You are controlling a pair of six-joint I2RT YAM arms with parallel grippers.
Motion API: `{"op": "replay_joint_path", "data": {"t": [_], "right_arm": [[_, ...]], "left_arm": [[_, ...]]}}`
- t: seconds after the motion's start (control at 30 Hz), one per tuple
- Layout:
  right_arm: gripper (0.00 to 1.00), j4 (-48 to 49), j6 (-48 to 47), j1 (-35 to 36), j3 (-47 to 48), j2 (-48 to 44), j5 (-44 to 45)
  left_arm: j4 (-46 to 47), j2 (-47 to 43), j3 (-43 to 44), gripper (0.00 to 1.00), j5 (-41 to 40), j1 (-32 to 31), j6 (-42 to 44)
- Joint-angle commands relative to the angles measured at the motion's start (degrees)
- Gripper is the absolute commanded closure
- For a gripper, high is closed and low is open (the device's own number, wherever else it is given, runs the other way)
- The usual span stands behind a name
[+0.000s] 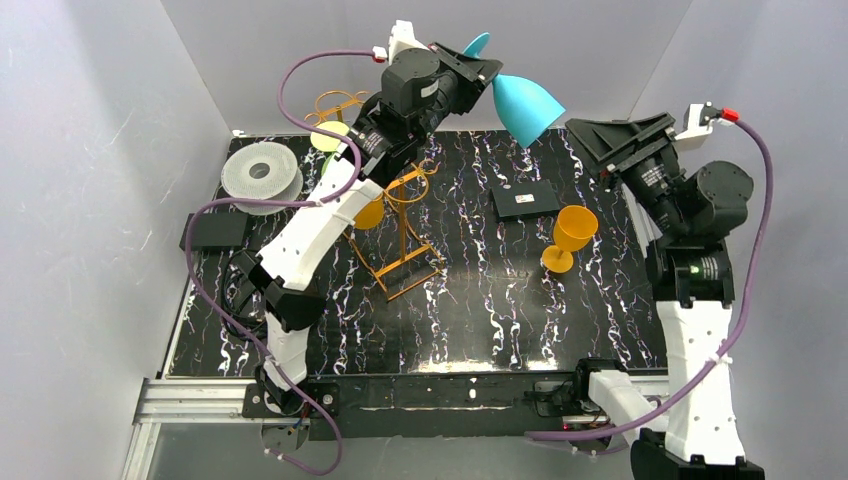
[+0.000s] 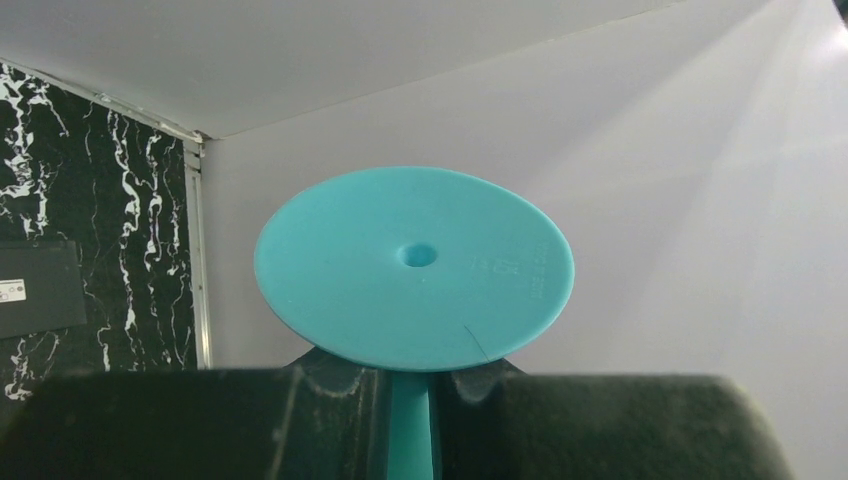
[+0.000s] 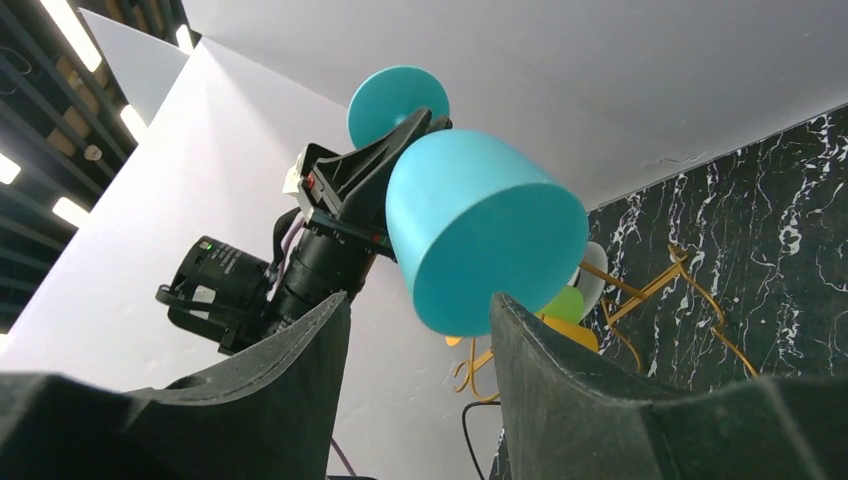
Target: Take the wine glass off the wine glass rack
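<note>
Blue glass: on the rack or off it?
Off. The left gripper holds the blue glass by its stem, midair, apart from the rack.

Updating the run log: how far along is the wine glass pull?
Done: the blue wine glass is off the rack and airborne, its stem pinched in the left claw. An orange glass stands on the table. In hand: the open right claw faces the blue bowl, possibly for a handover. Left: setting it down. A yellow-green glass hangs on the rack.

A black, white-veined tabletop [image 1: 480, 300] is being enclosed by plain white walls [image 1: 90, 150]; strip lights [image 3: 70, 32] are being glimpsed beyond.
</note>
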Motion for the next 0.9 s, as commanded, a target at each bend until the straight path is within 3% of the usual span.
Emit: {"op": "replay_joint_path", "data": {"t": [0.0,0.87], "right_arm": [[0.4,4.97,0.24,-0.18,2.76,2.61,-1.32],[0.62,6.1,3.36,0.28,12.0,14.06,-5.22]], "left_arm": [[5.01,-0.48,2.18,1.0,-0.74,0.3,-1.11],[8.84,1.34,1.18,1.0,-3.37,0.37,-1.62]]}}
